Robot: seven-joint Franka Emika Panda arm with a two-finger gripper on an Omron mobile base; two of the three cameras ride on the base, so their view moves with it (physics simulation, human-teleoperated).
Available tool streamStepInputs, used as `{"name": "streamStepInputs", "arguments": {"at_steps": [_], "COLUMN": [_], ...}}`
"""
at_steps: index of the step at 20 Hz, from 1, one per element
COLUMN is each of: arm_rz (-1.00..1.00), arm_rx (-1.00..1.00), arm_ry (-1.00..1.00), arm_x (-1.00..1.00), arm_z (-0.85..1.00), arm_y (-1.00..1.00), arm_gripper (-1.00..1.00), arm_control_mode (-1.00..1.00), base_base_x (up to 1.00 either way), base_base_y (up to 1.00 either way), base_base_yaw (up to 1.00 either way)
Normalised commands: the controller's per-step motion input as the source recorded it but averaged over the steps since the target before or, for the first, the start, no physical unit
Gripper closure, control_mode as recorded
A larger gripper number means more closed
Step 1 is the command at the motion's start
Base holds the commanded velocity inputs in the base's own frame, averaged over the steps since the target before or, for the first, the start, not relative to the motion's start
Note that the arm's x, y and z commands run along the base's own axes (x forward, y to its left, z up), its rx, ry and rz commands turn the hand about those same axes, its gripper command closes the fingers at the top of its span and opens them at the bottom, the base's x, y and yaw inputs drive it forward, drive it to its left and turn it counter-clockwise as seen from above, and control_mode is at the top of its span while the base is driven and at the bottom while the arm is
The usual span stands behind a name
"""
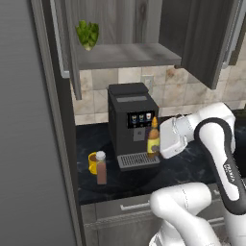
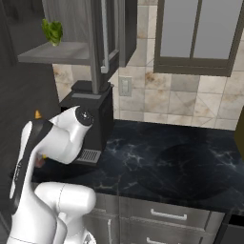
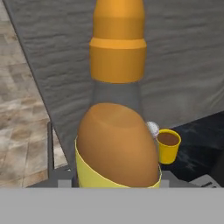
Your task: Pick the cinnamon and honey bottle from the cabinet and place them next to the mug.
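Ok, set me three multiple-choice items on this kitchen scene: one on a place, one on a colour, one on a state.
1. Where does the cinnamon stand?
A. On the cabinet shelf
B. On the counter beside the mug
C. On top of the coffee machine

2. What colour is the honey bottle's cap?
A. Orange
B. White
C. Green

3. What state is the honey bottle in?
A. Lying on the counter
B. Standing on the cabinet shelf
C. Held upright by the gripper in front of the coffee machine

Answers: 1 B, the jar sits by the yellow mug on the dark counter. 2 A, the hand view shows it close up. 3 C, the hand grips it above the drip tray.
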Motion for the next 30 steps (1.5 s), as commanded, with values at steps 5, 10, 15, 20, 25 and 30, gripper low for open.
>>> {"name": "streamStepInputs", "arguments": {"at_steps": [5, 10, 15, 20, 25, 30], "arm_rz": [0.10, 0.05, 0.00, -0.01, -0.06, -0.08], "arm_rx": [0.00, 0.00, 0.00, 0.00, 0.00, 0.00], "arm_ry": [0.00, 0.00, 0.02, 0.00, 0.00, 0.00], "arm_x": [0.00, 0.01, 0.05, 0.04, 0.16, 0.22], "arm_z": [-0.40, -0.31, -0.37, -0.37, -0.25, -0.18], "arm_y": [0.00, 0.04, 0.17, 0.16, 0.03, 0.03], "arm_gripper": [1.00, 1.00, 1.00, 1.00, 1.00, 1.00], "arm_control_mode": [-1.00, -1.00, -1.00, -1.00, -1.00, -1.00], "base_base_x": [0.00, 0.00, 0.00, 0.00, 0.00, 0.00], "base_base_y": [0.00, 0.00, 0.00, 0.00, 0.00, 0.00], "base_base_yaw": [0.00, 0.00, 0.00, 0.00, 0.00, 0.00]}}
